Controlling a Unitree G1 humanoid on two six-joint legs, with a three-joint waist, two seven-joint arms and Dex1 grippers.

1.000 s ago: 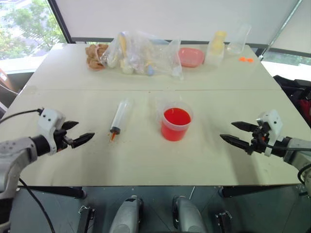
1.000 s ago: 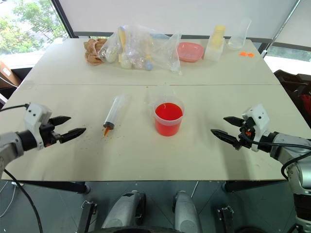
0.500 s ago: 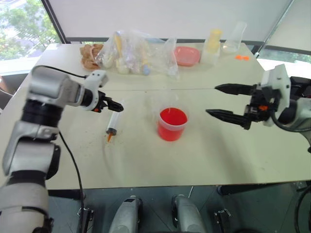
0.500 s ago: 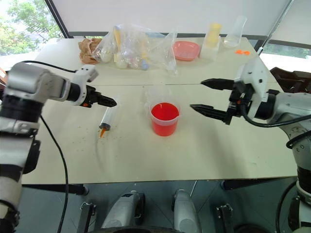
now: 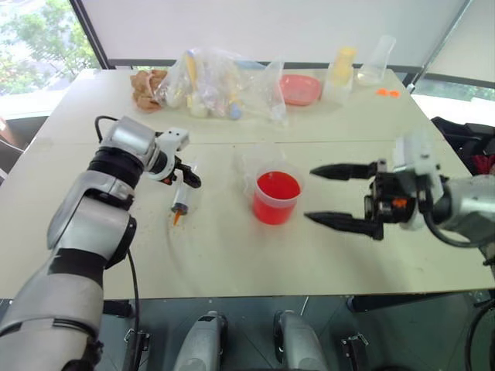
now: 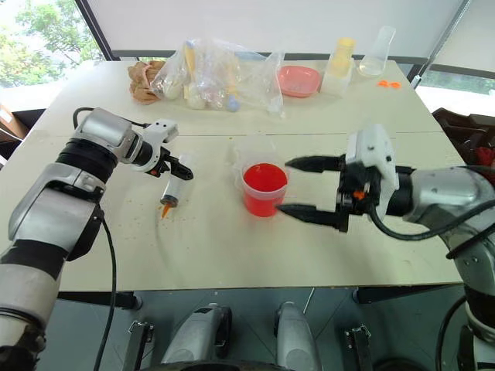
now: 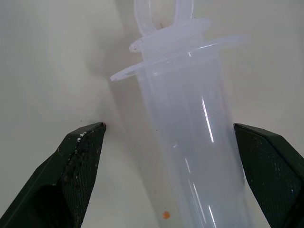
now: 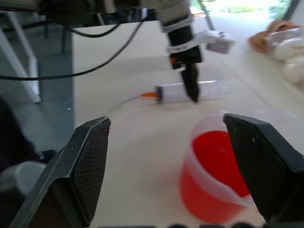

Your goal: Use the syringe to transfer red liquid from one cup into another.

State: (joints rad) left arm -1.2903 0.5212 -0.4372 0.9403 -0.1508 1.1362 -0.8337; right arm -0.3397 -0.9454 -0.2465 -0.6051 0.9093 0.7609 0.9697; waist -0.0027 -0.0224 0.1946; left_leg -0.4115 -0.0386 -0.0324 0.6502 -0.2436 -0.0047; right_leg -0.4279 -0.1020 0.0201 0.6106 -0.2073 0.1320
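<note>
Bare tabletop (image 5: pixel 232 263) surrounds the syringe (image 5: pixel 186 192), straddled untouched by the wide-spread left gripper (image 5: pixel 188 174), and the red cup (image 5: pixel 277 196) stands beside the wide-open right gripper (image 5: pixel 329 195).

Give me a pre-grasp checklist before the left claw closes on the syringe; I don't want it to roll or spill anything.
1. Syringe lying flat on the table: ok.
2. Left claw open, one finger on each side of the barrel: ok.
3. Fingers placed near the plunger end, away from the orange tip: ok.
4. Red cup upright, clear of the syringe: ok.
5. Right claw open beside the red cup, not touching it: ok.
6. Empty see-through cup located for the transfer: ok.
</note>
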